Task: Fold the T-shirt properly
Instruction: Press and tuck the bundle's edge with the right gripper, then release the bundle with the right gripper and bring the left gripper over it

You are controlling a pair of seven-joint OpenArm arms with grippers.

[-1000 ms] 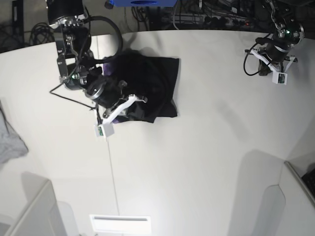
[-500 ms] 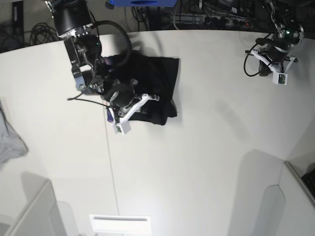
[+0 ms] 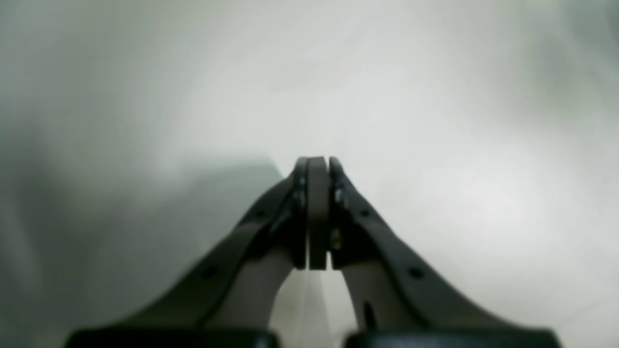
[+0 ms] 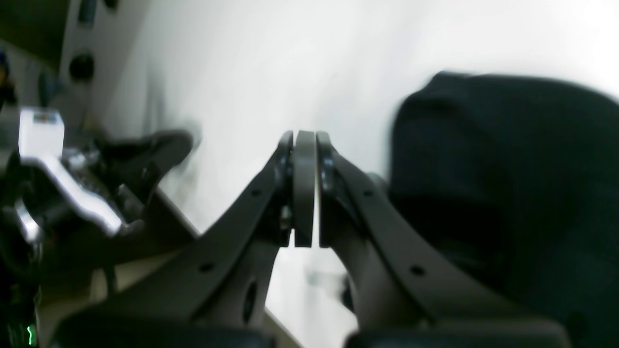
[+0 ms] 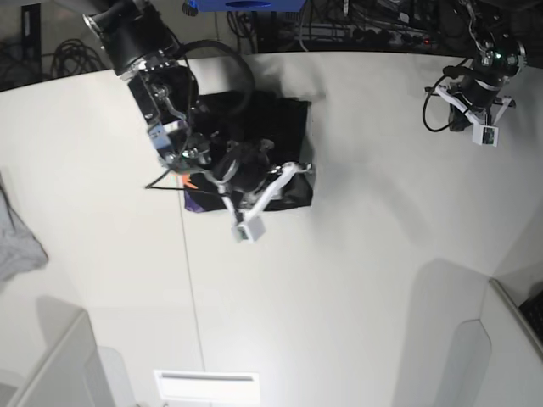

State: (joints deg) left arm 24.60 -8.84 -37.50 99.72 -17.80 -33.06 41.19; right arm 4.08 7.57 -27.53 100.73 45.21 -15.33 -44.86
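Lying bunched: black cloth T-shirt, matte, lumpy; right claw, left claw both pressed together, empty.

Black T-shirt — orange, purple print; white table; grey cloth

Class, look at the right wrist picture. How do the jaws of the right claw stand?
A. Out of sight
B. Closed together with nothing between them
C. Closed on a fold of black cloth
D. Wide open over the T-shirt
B. The right claw has its jaws pressed flat together over the white table, and the black T-shirt lies off to the side, not between them.
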